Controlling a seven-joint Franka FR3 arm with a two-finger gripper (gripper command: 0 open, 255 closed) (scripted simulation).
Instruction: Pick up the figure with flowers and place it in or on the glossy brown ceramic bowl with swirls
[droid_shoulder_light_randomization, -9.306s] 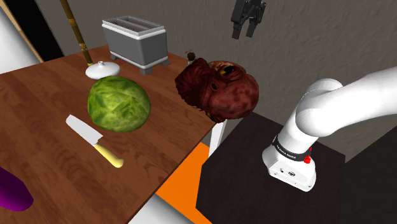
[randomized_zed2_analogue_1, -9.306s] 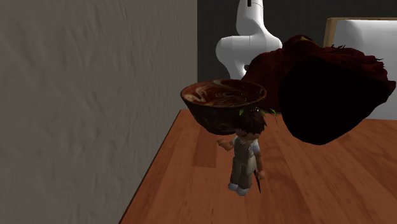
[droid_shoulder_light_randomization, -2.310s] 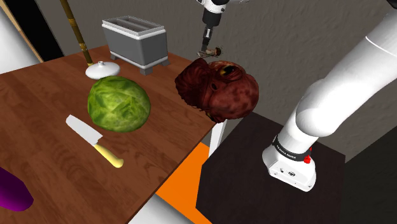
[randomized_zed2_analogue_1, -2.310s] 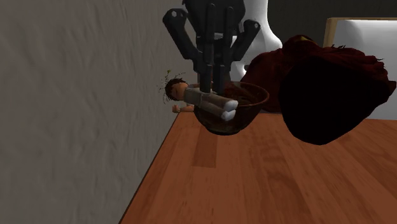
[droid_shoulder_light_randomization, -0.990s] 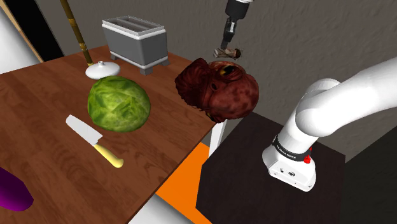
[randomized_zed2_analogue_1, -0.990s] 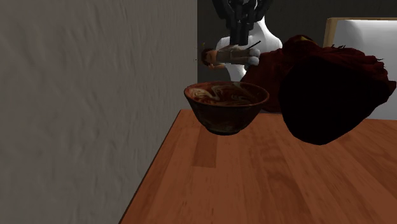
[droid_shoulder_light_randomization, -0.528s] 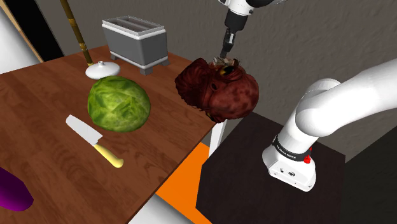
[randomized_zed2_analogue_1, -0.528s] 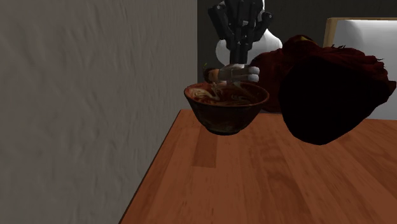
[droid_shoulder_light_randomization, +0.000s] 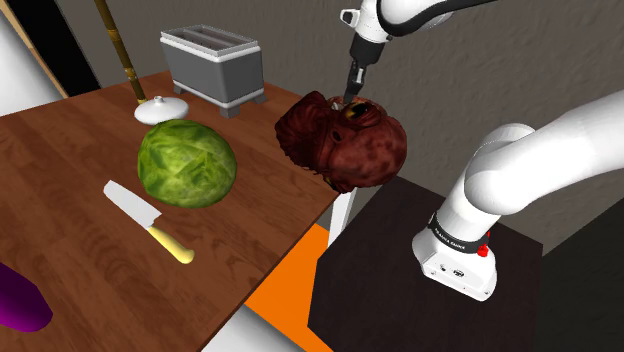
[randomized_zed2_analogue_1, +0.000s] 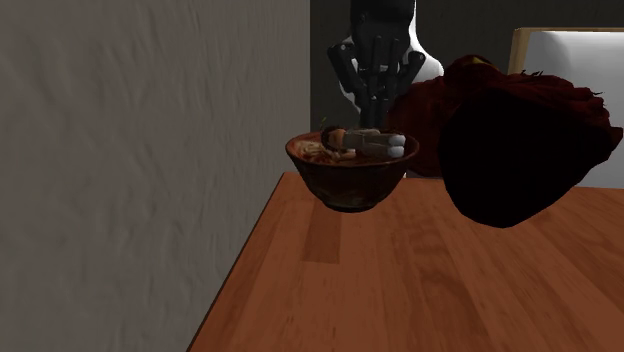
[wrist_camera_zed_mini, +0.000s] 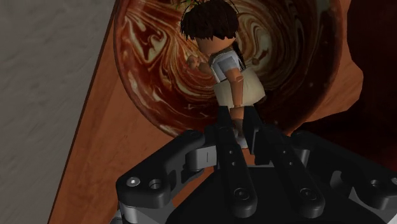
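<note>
Figure (wrist_camera_zed_mini: 222, 63): brown hair, pale top, lying on its side inside the bowl (randomized_zed2_analogue_1: 345, 180), head toward the grey wall (randomized_zed2_analogue_1: 150, 150). In the second exterior view it stretches across the bowl's mouth, at rim level. Bowl is glossy brown with cream swirls inside and sits at the table's (droid_shoulder_light_randomization: 90, 260) far corner, upper middle of the shoulder view.

Gripper (randomized_zed2_analogue_1: 372, 122) comes straight down onto the bowl. Jaws nearly closed, clasping the figure's legs; the wrist view shows the legs running in between the two fingers (wrist_camera_zed_mini: 226, 143).

Just beside the bowl, a large dark red lump (droid_shoulder_light_randomization: 345, 145), rough surface, overhanging the table edge. It hides most of the bowl in the shoulder view.

Further out on the table: cabbage (droid_shoulder_light_randomization: 186, 163) centre left, knife (droid_shoulder_light_randomization: 145, 222) with a yellow handle below it, small white lid (droid_shoulder_light_randomization: 160, 108) above it, grey box (droid_shoulder_light_randomization: 212, 62) at upper centre. Purple object (droid_shoulder_light_randomization: 18, 300) cut off at the lower left edge.

Stand (droid_shoulder_light_randomization: 420, 270) lower right, dark top, arm base on it. Orange floor patch (droid_shoulder_light_randomization: 290, 290) between the stand and the table.
</note>
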